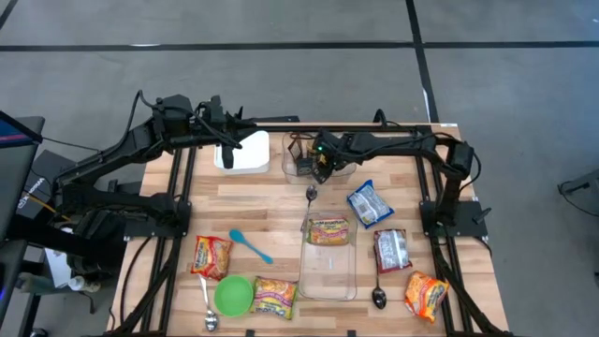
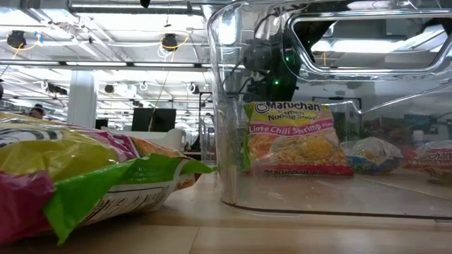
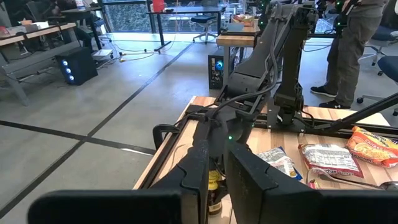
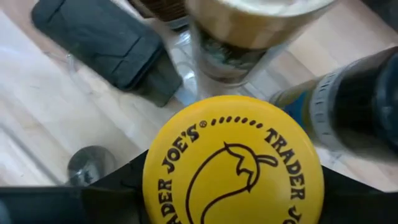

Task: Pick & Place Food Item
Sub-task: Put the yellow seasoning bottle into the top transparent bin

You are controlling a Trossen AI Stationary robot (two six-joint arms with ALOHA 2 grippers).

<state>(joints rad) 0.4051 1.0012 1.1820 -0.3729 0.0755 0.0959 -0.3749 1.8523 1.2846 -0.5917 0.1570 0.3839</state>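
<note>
- The left gripper [image 1: 227, 140] is hovering over a white, rounded-corner box [image 1: 245, 153] at the far left of the slatted wooden table [image 1: 271, 201]; its dark flat fingers [image 3: 249, 180] are sitting nearly together with only a thin gap showing, gripping nothing.
- A crinkly red-and-yellow noodle packet [image 1: 211, 255] is lying near the left edge, with a blue plastic spoon [image 1: 249, 244] just to its right.
- A round green bowl [image 1: 233, 295] is resting at the near edge between a metal spoon [image 1: 208, 307] and a glossy pink-and-green packet [image 1: 274, 297].
- A clear rectangular plastic bin [image 1: 328, 269] is sitting at centre, with a lime chili shrimp ramen packet [image 2: 298, 138] lying at its far end.
- The right gripper [image 1: 316, 166] is reaching into a clear tub [image 1: 292, 150] at the far middle; its fingers are clamping a jar with a smooth round yellow lid [image 4: 233, 163] printed with a black eggplant outline.
- A blue-and-white foil bag [image 1: 370, 204] is lying right of centre.
- A red-and-silver packet [image 1: 390, 250] is lying nearer, beside a second metal spoon [image 1: 378, 292].
- An orange crinkled packet [image 1: 426, 294] is sitting at the near right corner.
</note>
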